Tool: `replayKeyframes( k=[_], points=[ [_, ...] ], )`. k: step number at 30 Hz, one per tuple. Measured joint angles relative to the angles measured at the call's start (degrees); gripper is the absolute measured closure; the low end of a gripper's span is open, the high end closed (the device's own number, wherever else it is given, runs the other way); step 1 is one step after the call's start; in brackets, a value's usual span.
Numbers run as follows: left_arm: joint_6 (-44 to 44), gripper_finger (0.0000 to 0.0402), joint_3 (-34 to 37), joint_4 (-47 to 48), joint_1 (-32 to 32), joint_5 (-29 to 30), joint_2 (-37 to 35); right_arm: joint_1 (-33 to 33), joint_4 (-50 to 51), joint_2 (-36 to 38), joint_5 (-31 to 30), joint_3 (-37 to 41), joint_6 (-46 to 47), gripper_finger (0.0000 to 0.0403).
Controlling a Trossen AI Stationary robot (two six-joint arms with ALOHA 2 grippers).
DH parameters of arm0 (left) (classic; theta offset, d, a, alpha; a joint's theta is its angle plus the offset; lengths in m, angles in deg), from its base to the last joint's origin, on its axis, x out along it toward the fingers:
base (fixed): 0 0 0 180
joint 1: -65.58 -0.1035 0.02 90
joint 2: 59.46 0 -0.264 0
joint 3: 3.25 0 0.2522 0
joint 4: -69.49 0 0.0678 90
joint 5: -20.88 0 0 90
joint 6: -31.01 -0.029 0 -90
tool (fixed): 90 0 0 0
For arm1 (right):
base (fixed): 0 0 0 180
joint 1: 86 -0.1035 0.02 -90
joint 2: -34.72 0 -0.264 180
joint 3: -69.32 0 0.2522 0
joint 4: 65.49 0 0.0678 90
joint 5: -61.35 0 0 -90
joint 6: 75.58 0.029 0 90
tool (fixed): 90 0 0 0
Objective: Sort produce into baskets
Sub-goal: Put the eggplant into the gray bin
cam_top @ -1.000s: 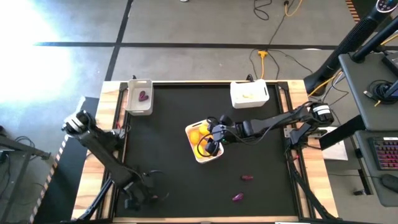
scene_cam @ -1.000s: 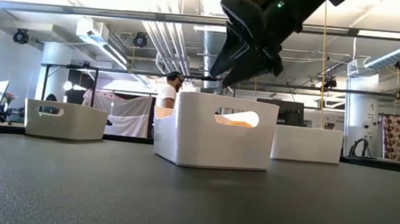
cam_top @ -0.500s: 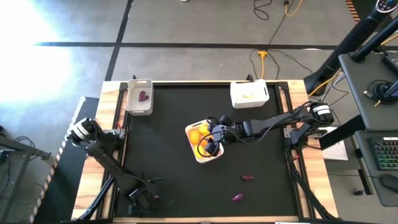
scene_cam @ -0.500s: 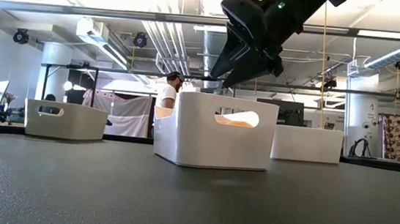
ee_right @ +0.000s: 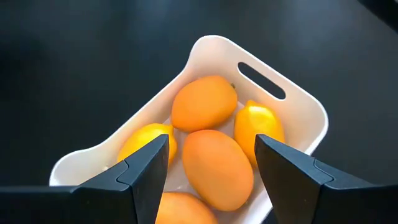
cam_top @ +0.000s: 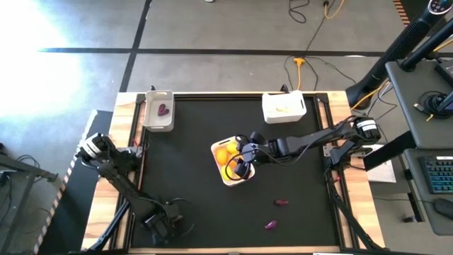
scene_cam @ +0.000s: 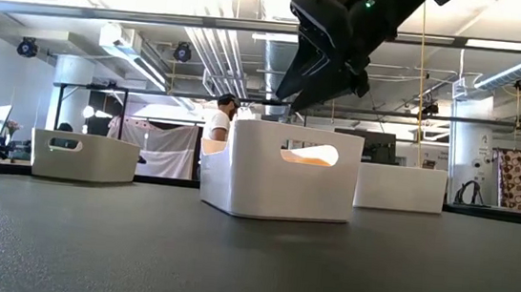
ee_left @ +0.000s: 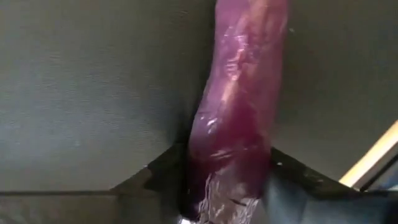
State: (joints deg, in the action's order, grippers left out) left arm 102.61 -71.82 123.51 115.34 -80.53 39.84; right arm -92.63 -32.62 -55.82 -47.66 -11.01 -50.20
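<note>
Now left gripper pinching purple vegetable; right gripper wide above fruit basket.

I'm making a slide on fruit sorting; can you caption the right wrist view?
Right hand, fingers apart and empty, hovers over a white basket holding yellow and orange fruits.

centre basket holding fruits, two baskets along far edge, two vegetables near front
</note>
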Motion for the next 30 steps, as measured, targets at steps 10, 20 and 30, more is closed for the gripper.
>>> replayKeyframes(
  k=[10,20,30],
  points=[
    [0.03,0.0282,0.22,9.37,-3.54,9.05,-9.14,-0.13,5.24,2.28,-0.03,-4.92,-5.72,0.0174],
    [-4.98,0.0272,0.20,27.20,-27.90,27.46,-31.71,-0.46,11.41,6.09,-0.08,-11.67,-8.07,0.0174],
    [-36.46,0.0272,-5.23,24.14,-84.76,28.74,-42.85,-7.18,18.01,10.51,-0.93,-12.83,-5.65,0.0174]
  ],
)
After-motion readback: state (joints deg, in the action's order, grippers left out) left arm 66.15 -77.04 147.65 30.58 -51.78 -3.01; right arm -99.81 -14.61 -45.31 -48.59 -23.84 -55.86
